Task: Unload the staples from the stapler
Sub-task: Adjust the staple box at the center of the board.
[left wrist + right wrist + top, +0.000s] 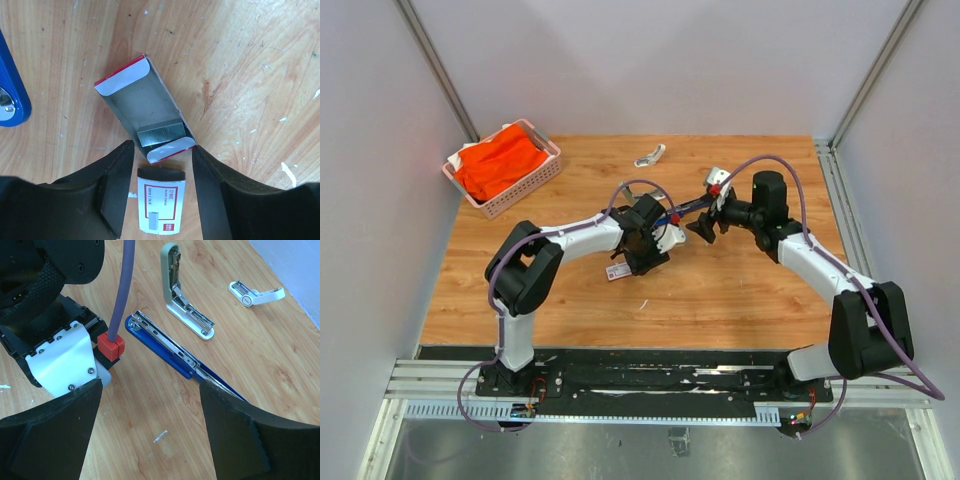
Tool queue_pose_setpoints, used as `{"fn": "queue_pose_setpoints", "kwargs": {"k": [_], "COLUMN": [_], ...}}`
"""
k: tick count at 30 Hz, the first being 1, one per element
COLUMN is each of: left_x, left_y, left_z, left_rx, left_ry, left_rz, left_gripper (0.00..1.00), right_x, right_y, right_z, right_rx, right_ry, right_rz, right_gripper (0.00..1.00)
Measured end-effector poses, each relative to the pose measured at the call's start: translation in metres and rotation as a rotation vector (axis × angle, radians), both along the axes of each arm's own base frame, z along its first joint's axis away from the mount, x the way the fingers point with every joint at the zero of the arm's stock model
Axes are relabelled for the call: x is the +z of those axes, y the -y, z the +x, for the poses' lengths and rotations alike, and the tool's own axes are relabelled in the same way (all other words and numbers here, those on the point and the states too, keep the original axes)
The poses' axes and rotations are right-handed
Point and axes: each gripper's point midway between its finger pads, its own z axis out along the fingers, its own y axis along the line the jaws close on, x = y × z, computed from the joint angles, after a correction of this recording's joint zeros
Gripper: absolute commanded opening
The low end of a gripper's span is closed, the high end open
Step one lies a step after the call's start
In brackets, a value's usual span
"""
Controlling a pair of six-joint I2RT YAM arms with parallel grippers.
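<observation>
Where grey walls [620, 60] close round the wooden table [740, 290], the blue stapler [692, 208] lies flat between the arms, a pink basket [525, 193] in the far left corner. Left wrist: left gripper [162, 155] released above scuffed boards and an open staple box [132, 102]. Right wrist: right gripper [150, 390] spread wide, empty; the opened stapler's end hides behind one finger.

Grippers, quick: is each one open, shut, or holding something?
Left gripper: open, astride the end of the staple box, gripping nothing.
Right gripper: open wide, empty, above the stapler.
</observation>
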Motion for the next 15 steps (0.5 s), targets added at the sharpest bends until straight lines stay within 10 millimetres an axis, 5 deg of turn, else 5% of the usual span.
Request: {"fn": "queue_pose_setpoints", "kwargs": {"k": [11,15], "left_x": [0.002,0.001], "left_y": [-0.001,-0.004], "left_z": [-0.002,-0.007], "left_rx": [-0.003,0.008], "left_ry": [-0.011,-0.037], "left_rz": [0.015,0.023], "left_gripper": [0.80,0.81], "right_x": [0.006,0.007], "right_y": [0.005,0.004], "right_z": [0.001,0.000], "right_rx": [-0.019,-0.019], "right_ry": [0.003,0.001], "right_rz": [0.019,0.027], "right_gripper": [0.81,0.81]}}
